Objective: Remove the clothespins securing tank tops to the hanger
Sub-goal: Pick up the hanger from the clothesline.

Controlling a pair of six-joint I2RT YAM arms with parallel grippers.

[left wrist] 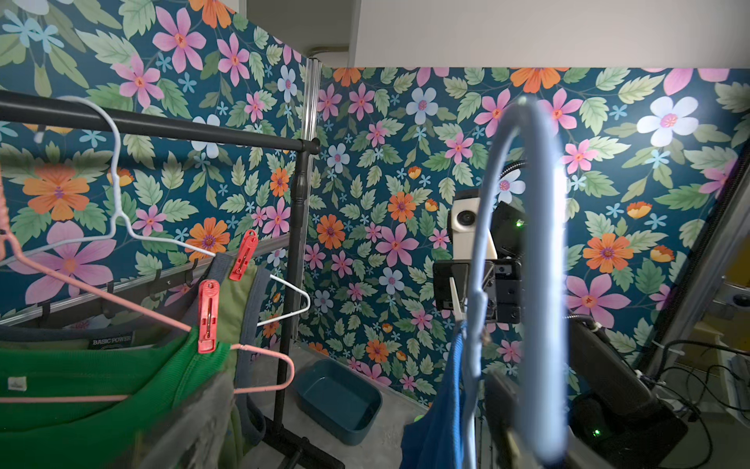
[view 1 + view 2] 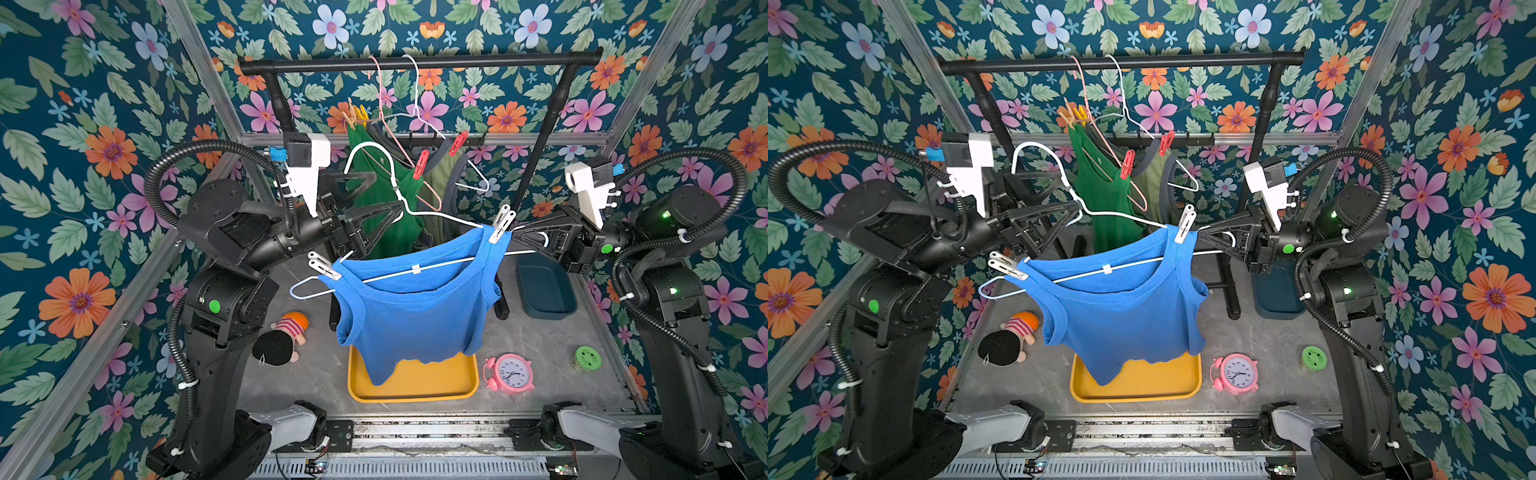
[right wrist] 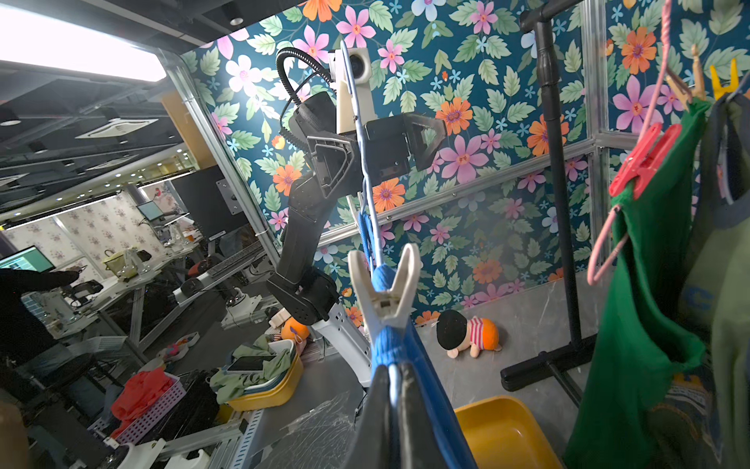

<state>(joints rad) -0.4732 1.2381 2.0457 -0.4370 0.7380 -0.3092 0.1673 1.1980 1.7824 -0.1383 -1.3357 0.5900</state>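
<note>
Right wrist view shows a pale grey clothespin [image 3: 383, 292] clamped on one strap of the blue tank top [image 3: 410, 357]. In a top view a second grey clothespin [image 2: 324, 266] pins the other strap. The red clothespins [image 2: 420, 165] and the yellow and peach clothespins [image 2: 357, 116] sit on the green tank top [image 1: 81, 377] and olive tank top [image 1: 243, 300] at the rail [image 2: 415, 62], so I judge none removed yet. The right gripper [image 2: 519, 239] is clamped on the white hanger [image 2: 415, 269], holding it off the rail. The left gripper [image 2: 384, 195] reaches in, jaws wide apart around the hanger's neck.

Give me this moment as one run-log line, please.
left gripper: open around white hanger neck | right gripper: shut on white hanger end | blue tank top: both pale grey clothespins on
</note>
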